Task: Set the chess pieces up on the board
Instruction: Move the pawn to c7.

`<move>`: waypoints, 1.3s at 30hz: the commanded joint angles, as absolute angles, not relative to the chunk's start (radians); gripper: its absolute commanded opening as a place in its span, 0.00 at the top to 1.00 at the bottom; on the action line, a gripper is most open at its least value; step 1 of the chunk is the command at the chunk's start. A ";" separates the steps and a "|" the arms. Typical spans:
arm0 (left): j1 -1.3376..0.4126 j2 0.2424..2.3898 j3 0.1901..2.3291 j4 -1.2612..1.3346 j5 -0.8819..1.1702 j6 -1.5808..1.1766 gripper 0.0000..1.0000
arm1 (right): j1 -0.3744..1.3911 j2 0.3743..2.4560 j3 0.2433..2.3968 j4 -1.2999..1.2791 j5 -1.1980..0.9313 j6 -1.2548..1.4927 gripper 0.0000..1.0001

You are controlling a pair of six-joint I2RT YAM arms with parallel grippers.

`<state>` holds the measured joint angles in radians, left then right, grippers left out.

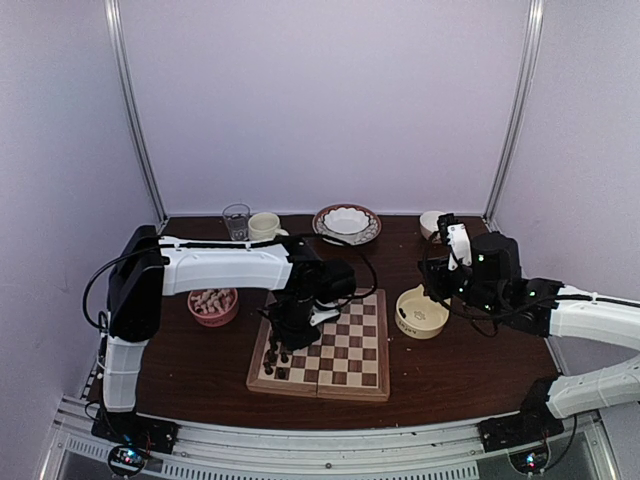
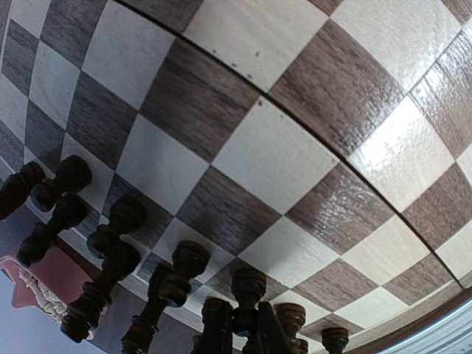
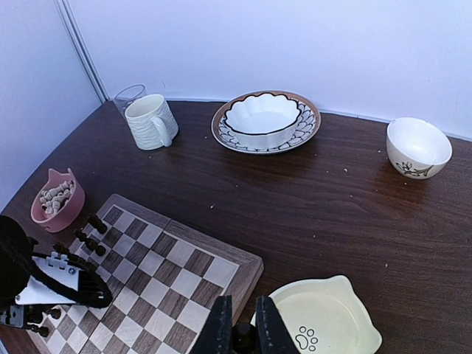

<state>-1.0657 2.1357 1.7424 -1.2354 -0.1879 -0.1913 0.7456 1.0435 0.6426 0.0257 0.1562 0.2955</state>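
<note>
- The left gripper (image 2: 245,321) hangs low over the board (image 2: 280,158); its fingers are drawn in on either side of a dark piece (image 2: 248,284) standing upright between them; I read it as not yet clamped on that piece, though the spot sits at the frame's lower edge and is partly cut off.
- The other chess pieces (image 2: 110,243) stand in a loose cluster just to the left of those fingers, along the board's outer rows; the one between the fingers still stands on the board, probably about to be gripped without toppling its neighbours.
- Ahead of the left fingers the squares lie bare, so most of the set-up looks undone.
- The right gripper (image 3: 240,333) is raised well above the table; the board's corner lies below and to its left, and a yellow bowl (image 3: 324,317) is just under it to the right; my guess is that it is parked high to leave the other arm room.
- Its fingers are close together with something dark between them; whether that is a piece or part of the tool I cannot tell, so neither can its grasp be told.
- Far to the left of the right tool, beyond the board, a pink bowl (image 3: 59,217) holds small pale things, possibly the cream set; they are too small to be sure.
- From overhead the left wrist covers its own fingertips and the piece between them; which figures the dark ones are cannot be made out; the yellow bowl is whole in the frame.
</note>
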 commanded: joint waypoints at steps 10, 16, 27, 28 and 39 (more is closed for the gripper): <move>-1.054 2.113 1.717 -1.249 -0.216 -0.197 0.80 | 0.740 1.039 0.644 0.031 0.146 0.303 0.93; -1.054 2.100 1.741 -1.247 -0.225 -0.208 0.75 | 0.739 1.040 0.644 0.033 0.142 0.304 0.93; -1.055 2.010 1.814 -1.246 -0.218 -0.230 0.63 | 0.738 1.041 0.646 0.032 0.129 0.304 0.93; -1.054 1.996 1.817 -1.245 -0.217 -0.233 0.63 | 0.738 1.043 0.647 0.033 0.122 0.303 0.93; -1.055 1.718 1.572 -0.796 -0.103 -0.223 0.61 | 0.740 1.057 0.582 0.256 -0.259 0.263 0.89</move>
<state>-1.0611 1.8256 1.7042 -1.0767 -0.1818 -0.2241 0.7433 1.0443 0.6144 0.1127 -0.0566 0.2760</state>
